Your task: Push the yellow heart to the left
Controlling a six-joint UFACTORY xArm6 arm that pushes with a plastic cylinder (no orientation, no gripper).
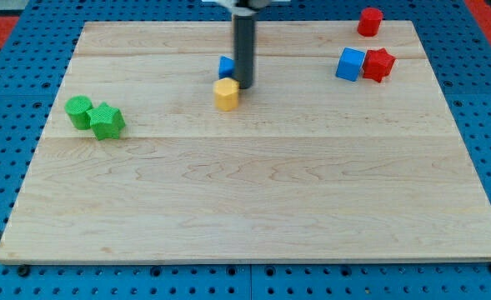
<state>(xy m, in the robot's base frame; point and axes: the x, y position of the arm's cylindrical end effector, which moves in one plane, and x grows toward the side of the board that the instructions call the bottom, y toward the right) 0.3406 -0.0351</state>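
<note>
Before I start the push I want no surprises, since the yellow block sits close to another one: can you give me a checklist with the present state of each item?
1. My tip at the yellow block's upper right edge, on the side a leftward push needs: ok.
2. Tip actually touching the yellow block: cannot tell.
3. Yellow block's heart shape confirmed: cannot tell, too small.
4. Board bare to the view's left of the yellow block as far as the two green blocks: ok.
5. Small blue block behind the rod, close above the yellow block, could be brushed: not ok.
6. Blue cube and red blocks far off at the view's right: ok.
</note>
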